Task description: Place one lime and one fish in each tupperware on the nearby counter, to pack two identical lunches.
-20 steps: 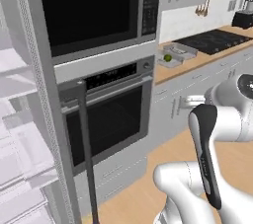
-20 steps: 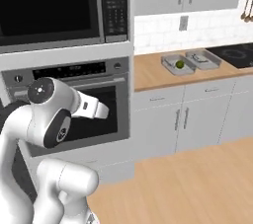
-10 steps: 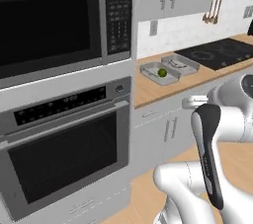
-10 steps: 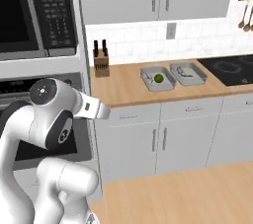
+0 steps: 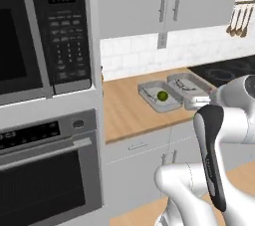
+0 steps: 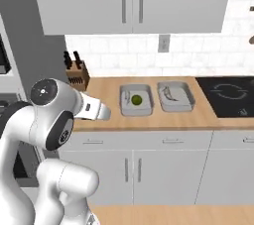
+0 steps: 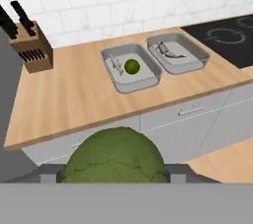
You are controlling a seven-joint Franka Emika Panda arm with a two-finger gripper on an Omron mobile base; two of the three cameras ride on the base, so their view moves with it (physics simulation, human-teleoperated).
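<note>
You face the counter [image 6: 99, 101], your landmark here. On it, two tubs stand side by side, between the knife block [image 7: 30, 50] and the cooktop [image 6: 227, 95]. The left tub [image 7: 129, 67] holds a fish [image 7: 115, 65] and a lime [image 7: 131, 66]; the right tub [image 7: 177, 52] holds only a fish [image 7: 169, 52]. Your gripper [image 7: 113, 168] is clamped on a second lime [image 7: 113, 161], held short of the counter's front edge. Judging by that, you are mid-carry: next, reach over the right tub and release.

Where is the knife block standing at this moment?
The knife block stands at the far left end of the counter, against the white tiled wall, left of the two tupperware; in the hand view it is at upper left.
</note>
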